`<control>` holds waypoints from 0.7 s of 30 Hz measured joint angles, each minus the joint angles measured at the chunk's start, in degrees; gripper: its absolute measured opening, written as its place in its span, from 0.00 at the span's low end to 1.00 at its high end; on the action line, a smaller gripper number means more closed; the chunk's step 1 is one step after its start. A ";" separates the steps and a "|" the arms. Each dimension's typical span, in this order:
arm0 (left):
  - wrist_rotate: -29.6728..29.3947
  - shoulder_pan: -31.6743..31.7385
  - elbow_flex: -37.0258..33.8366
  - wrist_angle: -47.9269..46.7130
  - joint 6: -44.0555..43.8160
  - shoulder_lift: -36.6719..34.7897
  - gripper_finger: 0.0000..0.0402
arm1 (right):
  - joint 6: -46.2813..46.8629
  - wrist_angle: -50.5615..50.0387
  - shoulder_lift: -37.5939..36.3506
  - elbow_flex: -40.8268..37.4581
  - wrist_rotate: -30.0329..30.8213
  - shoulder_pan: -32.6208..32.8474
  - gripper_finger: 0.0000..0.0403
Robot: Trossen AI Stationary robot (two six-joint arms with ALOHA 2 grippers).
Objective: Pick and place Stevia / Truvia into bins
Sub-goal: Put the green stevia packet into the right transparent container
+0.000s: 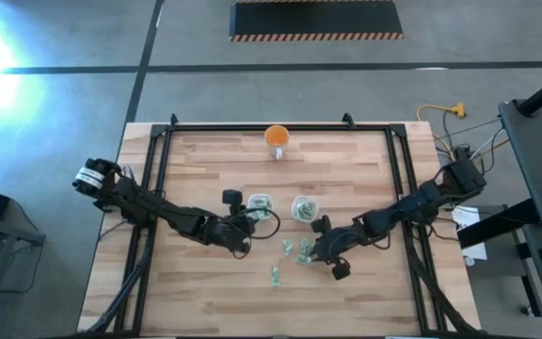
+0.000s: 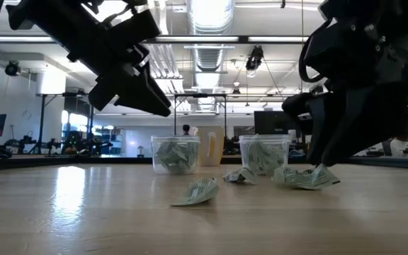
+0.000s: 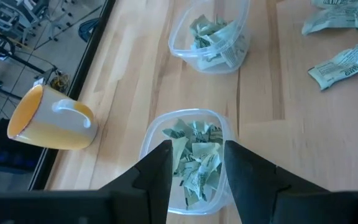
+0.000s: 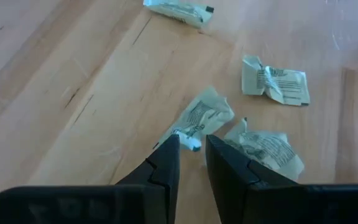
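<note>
Nearest lies one crumpled pale green-and-white paper sachet (image 2: 197,191) on the wooden tabletop (image 1: 205,292). Left gripper (image 3: 196,163) — fingers spread, empty — hangs above a clear squarish plastic bin (image 3: 188,158) holding sachets. Right gripper (image 4: 191,152) — fingers slightly apart, empty — is mid-table.

two clear bins (image 2: 175,154) (image 2: 263,153) stand side by side on the wooden counter (image 2: 83,212), each stuffed with green-and-white sachets. loose sachets lie in front: one crumpled alone (image 2: 196,191), others near the right-hand bin (image 2: 303,177). one dark arm (image 2: 112,53) hangs above; another (image 2: 360,78) comes down to the loose sachets.
</note>
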 joint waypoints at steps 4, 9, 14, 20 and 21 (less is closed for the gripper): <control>0.01 -0.02 -0.14 -0.04 -0.02 0.00 0.32 | 0.00 1.41 1.77 0.06 0.04 0.00 0.17; -0.01 -0.02 -0.23 -0.04 -0.09 0.00 0.32 | 0.65 1.63 2.46 0.18 0.06 0.00 0.17; 0.01 -0.03 -0.25 -0.02 -0.11 0.00 0.32 | 0.85 2.34 2.39 0.18 0.21 0.00 0.18; 0.04 -0.16 -0.26 -0.03 -0.11 0.00 0.32 | 1.86 3.18 2.36 0.18 0.82 -0.02 0.28; 0.06 -0.20 -0.27 -0.02 -0.11 0.00 0.32 | 1.92 3.23 2.36 0.18 0.84 -0.02 0.30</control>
